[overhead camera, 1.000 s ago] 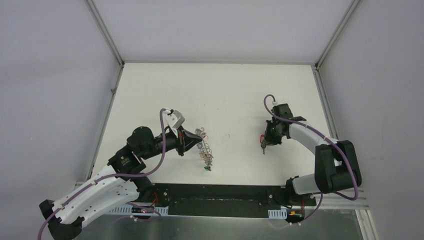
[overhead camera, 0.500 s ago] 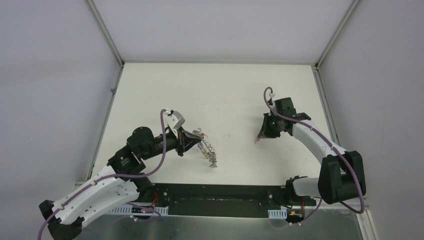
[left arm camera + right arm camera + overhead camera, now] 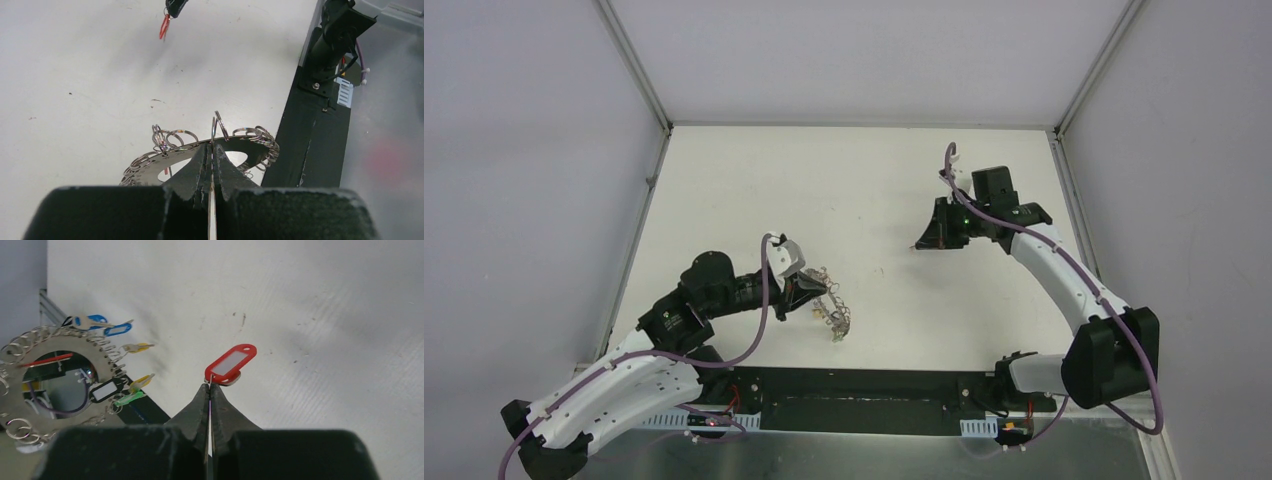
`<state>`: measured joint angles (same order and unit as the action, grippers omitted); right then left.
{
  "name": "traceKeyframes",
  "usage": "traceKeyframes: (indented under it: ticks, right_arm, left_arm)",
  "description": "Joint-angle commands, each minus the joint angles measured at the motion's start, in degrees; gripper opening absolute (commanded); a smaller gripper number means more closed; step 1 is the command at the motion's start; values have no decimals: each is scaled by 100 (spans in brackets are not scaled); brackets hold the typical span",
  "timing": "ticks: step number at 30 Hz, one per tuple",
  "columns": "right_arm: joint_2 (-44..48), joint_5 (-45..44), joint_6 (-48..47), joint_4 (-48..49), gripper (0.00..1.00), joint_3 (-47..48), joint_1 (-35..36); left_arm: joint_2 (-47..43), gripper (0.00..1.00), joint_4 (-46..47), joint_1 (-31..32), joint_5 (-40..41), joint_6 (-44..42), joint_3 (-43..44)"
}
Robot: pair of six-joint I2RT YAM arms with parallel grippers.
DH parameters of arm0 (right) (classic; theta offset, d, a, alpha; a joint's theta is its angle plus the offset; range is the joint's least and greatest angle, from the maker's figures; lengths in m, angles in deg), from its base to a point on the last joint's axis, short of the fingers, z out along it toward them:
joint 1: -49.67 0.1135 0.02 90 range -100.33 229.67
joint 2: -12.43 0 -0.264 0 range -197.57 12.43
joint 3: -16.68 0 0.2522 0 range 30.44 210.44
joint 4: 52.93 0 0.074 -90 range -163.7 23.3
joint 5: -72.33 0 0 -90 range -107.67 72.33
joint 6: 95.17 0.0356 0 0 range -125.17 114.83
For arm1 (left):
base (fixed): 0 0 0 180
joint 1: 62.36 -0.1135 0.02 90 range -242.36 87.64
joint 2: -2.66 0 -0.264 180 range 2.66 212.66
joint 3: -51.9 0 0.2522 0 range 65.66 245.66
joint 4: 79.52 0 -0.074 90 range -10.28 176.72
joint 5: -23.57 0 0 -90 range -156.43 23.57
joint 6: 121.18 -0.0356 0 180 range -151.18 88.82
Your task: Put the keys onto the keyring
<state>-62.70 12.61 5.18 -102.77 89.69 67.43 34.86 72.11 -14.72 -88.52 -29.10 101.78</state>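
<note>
My left gripper point(image 3: 807, 290) is shut on the rim of the keyring point(image 3: 832, 308), a shiny metal disc fringed with small silver split rings, and holds it tilted just above the table. In the left wrist view the jaws point(image 3: 212, 146) pinch the keyring point(image 3: 155, 167) where a split ring stands up. My right gripper point(image 3: 921, 243) is shut on a key with a red tag point(image 3: 231, 362) and holds it in the air, far right of the keyring. The right wrist view shows the keyring point(image 3: 95, 352) with blue point(image 3: 117, 330), yellow point(image 3: 140, 346) and green point(image 3: 127, 399) tagged keys hanging from it.
A black base rail point(image 3: 854, 395) runs along the table's near edge, close below the keyring; it also shows in the left wrist view point(image 3: 305, 130). White enclosure walls point(image 3: 544, 150) stand on the left, right and far sides.
My right gripper has lifted the red-tagged key off the table and moved it up and to the left. My left gripper has shifted a little toward the near edge with the keyring.
</note>
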Motion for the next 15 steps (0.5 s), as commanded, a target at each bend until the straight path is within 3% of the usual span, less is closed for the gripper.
traceKeyframes:
  ticks: [1, 5, 15]
  right_arm:
    - [-25, 1318, -189, 133, 0, 272, 31]
    - [39, 1974, -396, 99, 0, 388, 251]
    - [135, 1973, -765, -70, 0, 849, 1171]
  left_arm:
    - [-11, 0, 322, 14, -462, -597, 295]
    - [-29, 0, 326, 15, -499, -799, 249]
    - [-10, 0, 327, 14, -1212, -1393, 265]
